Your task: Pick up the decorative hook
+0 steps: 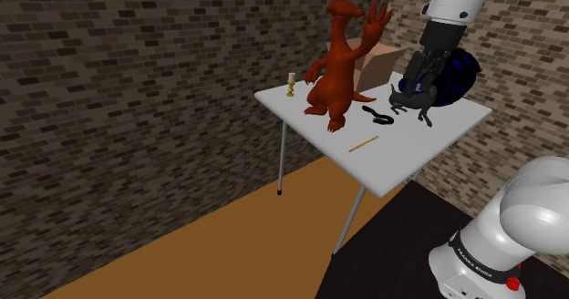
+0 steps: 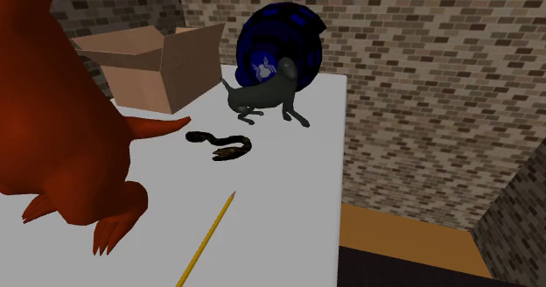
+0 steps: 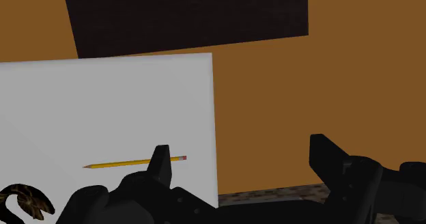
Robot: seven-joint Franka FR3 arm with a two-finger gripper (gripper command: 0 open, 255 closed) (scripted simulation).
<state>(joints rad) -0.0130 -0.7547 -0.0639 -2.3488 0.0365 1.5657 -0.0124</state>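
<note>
In the wrist view the hand is seen released. Its two black fingers are held well apart, and nothing is clasped between them. Past the gap, the edge of the white surface and the brown floor can be seen. The decorative hook is a black curl with brown marks, shaped like a little snake. It is laid flat on the surface, outside the gap and beside one finger, and it is not touched. A yellow pencil is laid on the surface just past that same fingertip.

In the shoulder view the white arm is seen at 1 o'clock, bent down toward the surface. The hand is held above the far part of the surface, pointed down and a little tilted. It is close to a dark animal figure and a round dark blue thing. The hook is found near the hand, at about 8 o'clock from it. The pencil is placed at 7 o'clock from the hook. A tall red dinosaur is stood at 10 o'clock from the hook.

In the second exterior view the hook is seen near the middle of the surface. The dark figure is found at 1 o'clock from it, and a cardboard box at 11 o'clock. The tip of the dinosaur's tail is near the hook, at 10 o'clock.
</note>
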